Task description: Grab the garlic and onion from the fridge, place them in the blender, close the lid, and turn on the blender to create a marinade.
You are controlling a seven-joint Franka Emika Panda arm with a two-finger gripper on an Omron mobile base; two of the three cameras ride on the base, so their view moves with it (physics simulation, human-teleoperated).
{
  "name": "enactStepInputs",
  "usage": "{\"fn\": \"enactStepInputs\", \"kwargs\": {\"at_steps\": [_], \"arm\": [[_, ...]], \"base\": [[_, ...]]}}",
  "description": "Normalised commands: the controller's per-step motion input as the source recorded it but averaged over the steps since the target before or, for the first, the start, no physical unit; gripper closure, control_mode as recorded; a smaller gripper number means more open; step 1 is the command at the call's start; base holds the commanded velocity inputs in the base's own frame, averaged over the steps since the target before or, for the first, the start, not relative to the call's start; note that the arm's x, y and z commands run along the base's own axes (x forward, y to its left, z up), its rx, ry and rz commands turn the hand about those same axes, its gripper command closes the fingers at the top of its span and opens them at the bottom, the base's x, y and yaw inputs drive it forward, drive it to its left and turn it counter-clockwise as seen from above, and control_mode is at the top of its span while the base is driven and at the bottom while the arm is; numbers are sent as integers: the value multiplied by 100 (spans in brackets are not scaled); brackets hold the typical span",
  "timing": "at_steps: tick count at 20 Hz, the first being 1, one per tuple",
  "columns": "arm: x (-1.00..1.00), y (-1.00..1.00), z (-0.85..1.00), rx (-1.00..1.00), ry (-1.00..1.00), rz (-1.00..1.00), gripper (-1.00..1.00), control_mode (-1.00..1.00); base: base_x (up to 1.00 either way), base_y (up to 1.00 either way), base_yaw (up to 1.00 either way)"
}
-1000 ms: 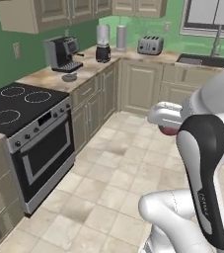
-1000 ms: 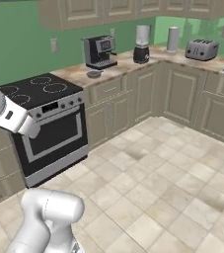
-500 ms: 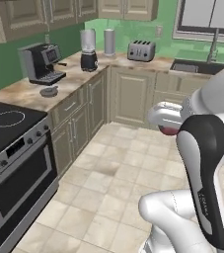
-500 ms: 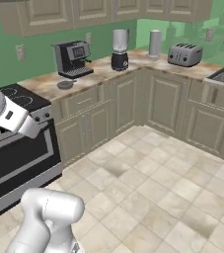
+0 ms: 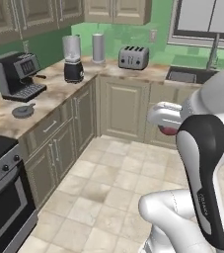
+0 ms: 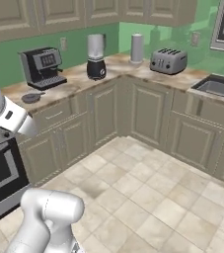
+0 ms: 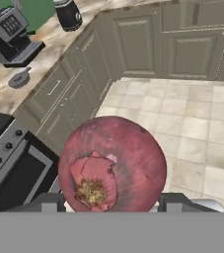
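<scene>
A red onion (image 7: 111, 165) sits between my finger tips in the hand view, and my gripper (image 7: 112, 200) is shut on it. In the left base view the onion (image 5: 168, 131) peeks out as a dark red patch under the white hand. The blender (image 5: 73, 59) (image 6: 95, 57), a clear jar on a black base, stands on the corner counter without a lid on it. The dark grey lid (image 5: 23, 111) (image 6: 31, 98) (image 7: 18, 79) lies flat on the counter in front of the coffee machine. Garlic and fridge are out of view.
A coffee machine (image 5: 16, 75) (image 6: 42, 66) stands left of the blender. A toaster (image 5: 133, 57) and a sink (image 5: 185, 75) lie further right along the counter. The stove (image 6: 0, 163) is at the near left. Tiled floor (image 5: 108, 178) lies open between me and the cabinets.
The whole picture has shifted: the base has moved, so the stove slid off to the left and the blender corner is closer. The onion stays in the gripper.
</scene>
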Motion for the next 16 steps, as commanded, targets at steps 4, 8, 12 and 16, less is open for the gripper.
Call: {"fn": "enactStepInputs", "kwargs": {"at_steps": [4,8,12,16], "arm": [[0,0,0,0,0,0,100,100],[0,0,0,0,0,0,100,100],[0,0,0,0,0,0,100,100],[0,0,0,0,0,0,100,100]], "base": [[100,-21,-2],[100,-22,-1],[100,-24,-1],[100,-15,8]]}}
